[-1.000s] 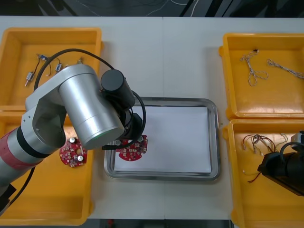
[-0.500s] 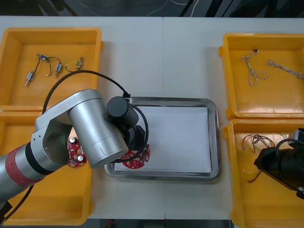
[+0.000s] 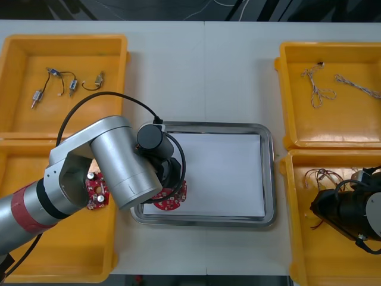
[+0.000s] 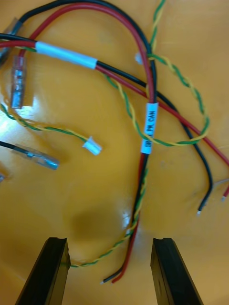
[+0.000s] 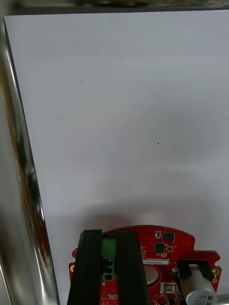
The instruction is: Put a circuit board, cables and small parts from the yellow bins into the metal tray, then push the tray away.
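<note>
My left gripper (image 5: 109,255) is shut on the green connector of a round red circuit board (image 5: 157,257). It holds the board low over the white inside of the metal tray (image 5: 19,167), at the corner nearest the left bins. From the front, part of that board (image 3: 171,201) shows under the left arm, inside the tray (image 3: 271,179). My right gripper (image 4: 109,271) is open just above the red and black cables (image 4: 143,143) and a yellow-green twisted pair in the near right bin (image 3: 297,250). The cables' loose ends lie between its fingers.
A second red circuit board (image 3: 95,192) lies in the near left bin. The far left bin (image 3: 18,89) holds small metal parts (image 3: 65,83). Twisted pale cables (image 3: 318,89) lie in the far right bin. Most of the tray's white inside (image 3: 226,173) is bare.
The left arm has moved the board down toward the tray's near left corner. The right arm has shifted left, closer over the cables in its bin.
</note>
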Tool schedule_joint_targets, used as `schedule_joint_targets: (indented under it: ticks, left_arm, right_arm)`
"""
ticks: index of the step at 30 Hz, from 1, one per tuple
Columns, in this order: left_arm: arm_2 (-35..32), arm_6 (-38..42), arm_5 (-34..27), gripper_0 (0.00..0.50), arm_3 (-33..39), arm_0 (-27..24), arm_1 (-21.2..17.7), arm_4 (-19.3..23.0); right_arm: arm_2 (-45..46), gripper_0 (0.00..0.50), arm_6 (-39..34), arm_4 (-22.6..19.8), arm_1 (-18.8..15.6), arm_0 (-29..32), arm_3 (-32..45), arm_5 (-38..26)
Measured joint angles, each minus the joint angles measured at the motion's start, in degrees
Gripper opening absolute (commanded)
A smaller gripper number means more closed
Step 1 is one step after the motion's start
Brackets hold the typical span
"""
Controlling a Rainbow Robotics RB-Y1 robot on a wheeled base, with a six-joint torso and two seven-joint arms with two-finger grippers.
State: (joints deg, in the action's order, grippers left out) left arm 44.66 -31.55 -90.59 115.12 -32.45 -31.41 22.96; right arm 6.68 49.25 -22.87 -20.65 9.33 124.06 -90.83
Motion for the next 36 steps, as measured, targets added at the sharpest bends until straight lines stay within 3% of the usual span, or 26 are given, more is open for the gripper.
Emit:
schedule_joint_targets:
  ticks: [9,10,11,14,15,16,18,36]
  left_arm:
    - [0.14,0.08,0.18,0.001,-0.06,0.01,-0.03,0.0]
    - [0.15,0.11,0.18,0.029,-0.06,0.01,-0.03,0.0]
    - [0.15,0.18,0.18,0.137,-0.06,0.01,-0.04,0.0]
    - [0.15,0.47,0.19,0.329,-0.07,0.01,-0.04,0.0]
    - [0.15,0.54,0.19,0.359,-0.07,0.01,-0.05,0.0]
    - [0.15,0.59,0.19,0.432,-0.07,0.01,-0.06,0.01]
    - [0.15,0.69,0.19,0.5,-0.07,0.01,-0.07,0.01]
    - [0.14,0.84,0.19,0.5,-0.05,0.01,-0.37,-0.03]
  right_arm:
    - [-0.54,0.5,-0.15,0.33,1.84,1.23,-0.02,2.11]
    - [-0.69,0.5,-0.15,0.38,1.86,1.46,-0.02,2.43]
    - [-0.8,0.5,-0.15,0.39,1.87,1.71,-0.02,2.68]
    - [-0.99,0.5,-0.15,0.4,1.92,2.37,-0.02,2.96]
    - [-1.02,0.5,-0.15,0.4,1.93,2.53,-0.02,2.96]
    - [-1.05,0.5,-0.15,0.41,1.94,2.69,-0.02,2.96]
    - [-1.05,0.5,-0.15,0.41,1.97,2.92,-0.02,2.97]
    - [-1.18,0.5,-1.14,0.57,2.02,3.57,-0.86,6.18]
